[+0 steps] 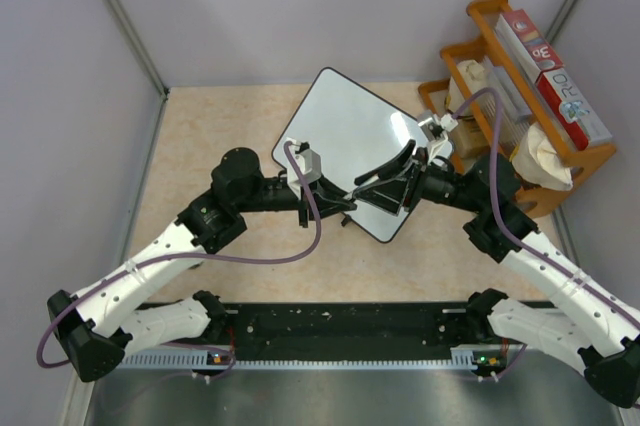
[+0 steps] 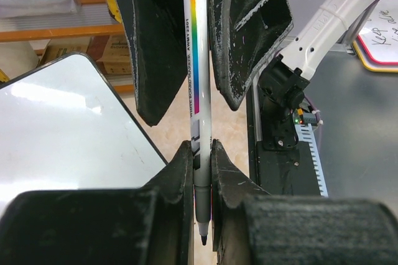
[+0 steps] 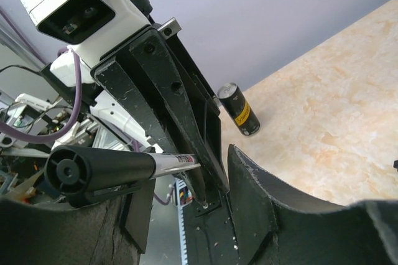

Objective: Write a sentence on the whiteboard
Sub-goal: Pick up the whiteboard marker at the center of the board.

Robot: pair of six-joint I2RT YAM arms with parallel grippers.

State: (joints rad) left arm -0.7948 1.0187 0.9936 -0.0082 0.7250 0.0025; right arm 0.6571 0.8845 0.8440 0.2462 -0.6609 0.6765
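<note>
Pinching marker (image 2: 200, 60) tight near its tip with left fingers (image 2: 177, 178); flanking its other end with right fingers (image 2: 249, 41), spread apart. Hovering over whiteboard (image 1: 345, 131), lying askew on tan table (image 1: 220, 116), orange rack (image 1: 487, 8) beyond. Reaching inward with both arms, fingertips meeting.

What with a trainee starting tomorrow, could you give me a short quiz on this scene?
1. True or false: the marker has its tip capped.
2. Which gripper clamps the marker near its tip? A) left gripper B) right C) neither
3. Fill in: the whiteboard bears ___ writing.
Key: 1 false, the tip is bare; 2 A; 3 no.
</note>
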